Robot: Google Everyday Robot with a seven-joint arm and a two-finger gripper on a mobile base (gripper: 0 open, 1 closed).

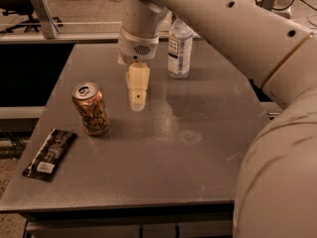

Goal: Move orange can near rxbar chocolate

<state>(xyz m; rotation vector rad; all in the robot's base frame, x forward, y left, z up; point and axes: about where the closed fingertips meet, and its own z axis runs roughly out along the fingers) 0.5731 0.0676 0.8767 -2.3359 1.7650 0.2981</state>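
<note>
The orange can (91, 109) stands upright on the left part of the grey table (188, 152), silver top up, dark cursive lettering on its side. The rxbar chocolate (50, 153) lies flat near the table's front left corner, its white label at the near end, a short way in front of and left of the can. My gripper (137, 103) hangs from the white arm above the table, to the right of the can and a little behind it, not touching it. It holds nothing.
A clear water bottle (180, 48) with a white label stands at the back of the table, right of the gripper. My large white arm (237, 38) crosses the upper right. A metal rail (44, 14) runs behind the table.
</note>
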